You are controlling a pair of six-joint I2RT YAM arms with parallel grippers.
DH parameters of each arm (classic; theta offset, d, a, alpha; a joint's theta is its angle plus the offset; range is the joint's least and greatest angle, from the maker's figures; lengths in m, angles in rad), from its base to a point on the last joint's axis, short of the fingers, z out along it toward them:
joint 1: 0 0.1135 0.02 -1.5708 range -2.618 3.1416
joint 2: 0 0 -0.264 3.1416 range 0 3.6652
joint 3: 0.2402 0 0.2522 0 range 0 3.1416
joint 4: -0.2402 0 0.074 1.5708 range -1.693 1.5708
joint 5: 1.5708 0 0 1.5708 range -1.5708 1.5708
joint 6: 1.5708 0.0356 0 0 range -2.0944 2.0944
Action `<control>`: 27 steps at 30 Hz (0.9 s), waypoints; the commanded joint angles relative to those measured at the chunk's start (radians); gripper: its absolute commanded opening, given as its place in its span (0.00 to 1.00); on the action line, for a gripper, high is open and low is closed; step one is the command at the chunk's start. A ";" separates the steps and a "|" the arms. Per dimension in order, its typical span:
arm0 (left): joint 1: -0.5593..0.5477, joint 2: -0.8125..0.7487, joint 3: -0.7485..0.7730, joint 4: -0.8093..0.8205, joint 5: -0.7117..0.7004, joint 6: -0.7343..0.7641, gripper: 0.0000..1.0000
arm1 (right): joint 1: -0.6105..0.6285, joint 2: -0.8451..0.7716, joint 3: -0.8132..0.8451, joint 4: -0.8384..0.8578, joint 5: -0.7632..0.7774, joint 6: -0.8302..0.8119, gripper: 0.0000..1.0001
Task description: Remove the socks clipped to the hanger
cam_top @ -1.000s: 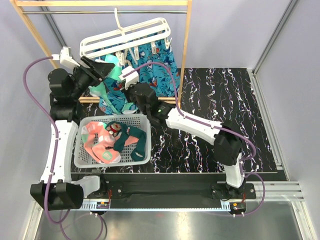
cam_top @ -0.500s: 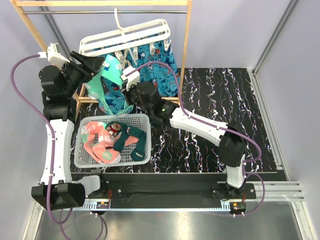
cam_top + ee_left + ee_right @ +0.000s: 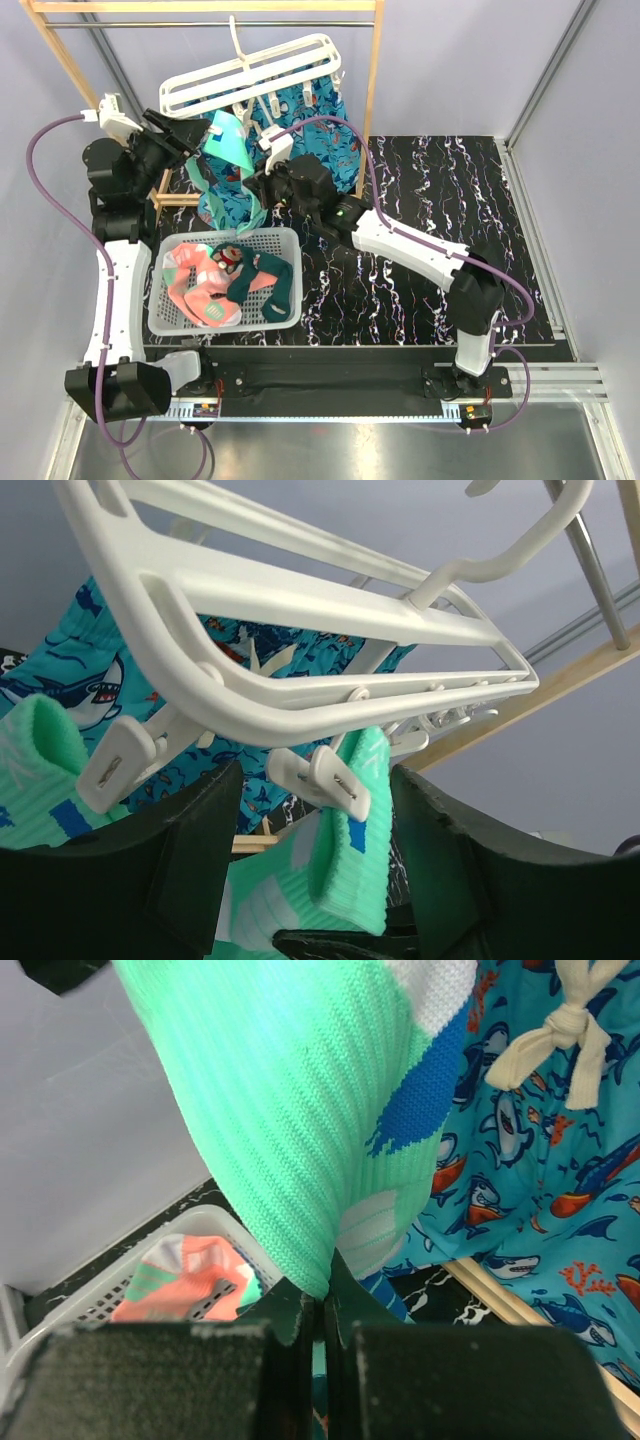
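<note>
Mint-green against white from above: picks out a mint sock (image 3: 228, 140) clipped under the near-left corner of the hanger (image 3: 250, 75), itself hooked on the wooden rack (image 3: 372, 80). Finds other socks (image 3: 215, 285) lying in the mesh basket (image 3: 165, 318). Places the left gripper (image 3: 195, 135) just left of the cuff and the right gripper (image 3: 262, 180) lower, below and to the right.

From the left wrist: shows dark fingers (image 3: 190, 850) spread wide, one on either side of the cuff and of the clip (image 3: 330, 780) biting it. Puts that clip straight ahead between the jaws, slightly high. Reads the long axis as running down and away from the frame.

From the right wrist: shows fingers (image 3: 290, 1335) pressed together, apparently pinching the lowest fold, with blue patterned cloth (image 3: 540, 1160) behind. Makes the left arm nearer the clip; probably calls for a squeeze there and a downward pull along the sock.
</note>
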 commanded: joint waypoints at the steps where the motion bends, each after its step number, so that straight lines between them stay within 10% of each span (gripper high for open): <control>1: 0.006 -0.025 -0.012 0.095 0.007 -0.007 0.65 | -0.011 -0.071 -0.002 0.023 -0.054 0.037 0.00; 27: 0.006 -0.001 -0.098 0.241 -0.008 -0.136 0.62 | -0.017 -0.064 -0.001 0.017 -0.093 0.071 0.00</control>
